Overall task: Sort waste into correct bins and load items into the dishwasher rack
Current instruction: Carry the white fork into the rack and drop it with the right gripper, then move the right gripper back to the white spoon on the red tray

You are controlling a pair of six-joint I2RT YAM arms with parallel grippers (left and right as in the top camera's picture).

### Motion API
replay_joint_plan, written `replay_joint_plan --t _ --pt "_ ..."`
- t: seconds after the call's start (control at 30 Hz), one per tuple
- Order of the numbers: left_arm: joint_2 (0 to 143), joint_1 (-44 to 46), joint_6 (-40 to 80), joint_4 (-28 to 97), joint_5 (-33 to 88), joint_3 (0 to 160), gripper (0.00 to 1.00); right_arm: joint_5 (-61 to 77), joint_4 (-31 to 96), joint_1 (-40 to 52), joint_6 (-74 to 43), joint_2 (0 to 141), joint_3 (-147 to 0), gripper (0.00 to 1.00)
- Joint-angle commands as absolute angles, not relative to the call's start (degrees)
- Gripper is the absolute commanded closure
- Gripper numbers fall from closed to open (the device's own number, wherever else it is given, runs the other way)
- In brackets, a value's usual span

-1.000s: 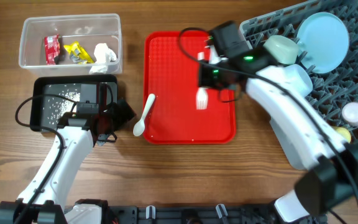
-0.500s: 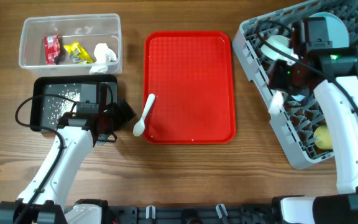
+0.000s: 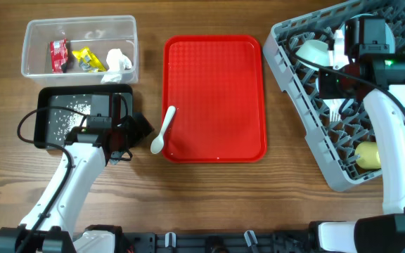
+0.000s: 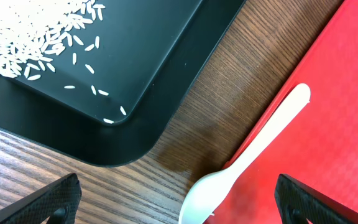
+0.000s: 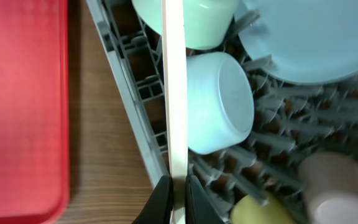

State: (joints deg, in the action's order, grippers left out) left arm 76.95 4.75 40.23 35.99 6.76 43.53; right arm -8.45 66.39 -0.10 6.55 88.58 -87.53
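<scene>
My right gripper [image 5: 176, 186] is shut on the handle of the white fork [image 5: 174, 87] and holds it over the grey dishwasher rack [image 3: 294, 91]; the fork's tines [image 3: 336, 109] show in the overhead view. The rack holds pale blue bowls [image 5: 219, 102], a plate [image 5: 316, 37], a yellow cup [image 3: 368, 154] and a white cup [image 5: 334, 180]. My left gripper [image 4: 179, 211] is open and low over the table. The white spoon [image 4: 247, 162] lies below and just to the right of its fingers, on the red tray's left edge. The black tray [image 3: 111, 105] holds rice grains [image 4: 36, 37]. The clear tub [image 3: 34, 35] holds the red wrapper [image 3: 59, 55], the yellow wrapper [image 3: 86, 59] and the tissue [image 3: 119, 60].
The red serving tray [image 3: 216, 91] lies in the middle, bare apart from the spoon at its left edge. A strip of bare wood separates it from the rack's left wall [image 5: 135, 93]. The black tray's corner [image 4: 129, 143] is close to the left gripper.
My right arm has carried the fork from the red tray across to the rack and now holds it further in over the pegs. The left arm and the spoon have not moved.
</scene>
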Motion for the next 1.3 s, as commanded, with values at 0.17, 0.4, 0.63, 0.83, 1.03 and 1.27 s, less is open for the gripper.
replay_joint_plan --t 0.17,0.4,0.63,0.83,1.03,1.27 --pt "77.03 4.75 40.99 35.97 7.03 43.29 0.00 -8.99 68.14 -0.32 23.55 94.30 -87.61 0.96" --pt "77.03 4.75 40.99 35.99 7.03 43.29 0.00 -9.02 68.58 -0.30 23.24 97.43 -87.61 0.01" --pt "77.03 4.75 40.97 35.97 7.03 43.29 0.00 -3.57 68.36 -0.01 18.79 97.14 -88.33 0.00" --pt "77.03 4.75 40.99 35.99 7.01 43.29 0.00 47.59 61.67 2.44 6.94 95.61 -89.58 0.00" --pt "77.03 4.75 40.97 35.99 7.03 43.29 0.00 50.74 48.23 9.47 -5.48 95.98 -89.19 0.00" --pt "77.03 4.75 40.99 35.97 7.03 43.29 0.00 16.14 44.27 25.76 -30.11 99.83 -89.19 0.00"
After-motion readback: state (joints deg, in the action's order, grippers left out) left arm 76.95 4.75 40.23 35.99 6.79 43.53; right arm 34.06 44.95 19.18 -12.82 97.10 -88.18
